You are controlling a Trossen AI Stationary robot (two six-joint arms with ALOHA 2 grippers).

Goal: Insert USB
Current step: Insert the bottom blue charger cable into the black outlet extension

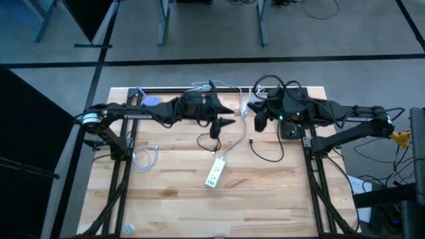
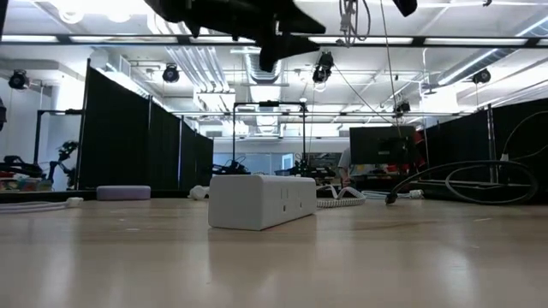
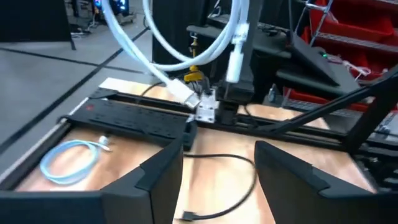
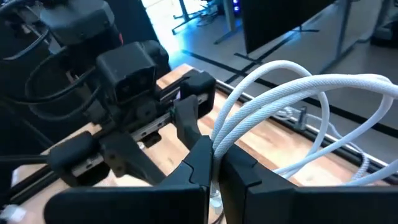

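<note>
Here, the right gripper (image 4: pixel 214 165) has its fingers pinched on the white USB cable (image 4: pixel 298 93), held high near the counter's (image 1: pixel 265 199) far edge; its plug (image 3: pixel 205 111) hangs before the left gripper (image 3: pixel 217 171), whose fingers stand apart, holding nothing. The white power strip (image 1: pixel 214 174) lies mid-counter, well apart. Likely risk: the slack cable swings, so the left fingers miss or skew the plug. No containers appear on the counter
</note>
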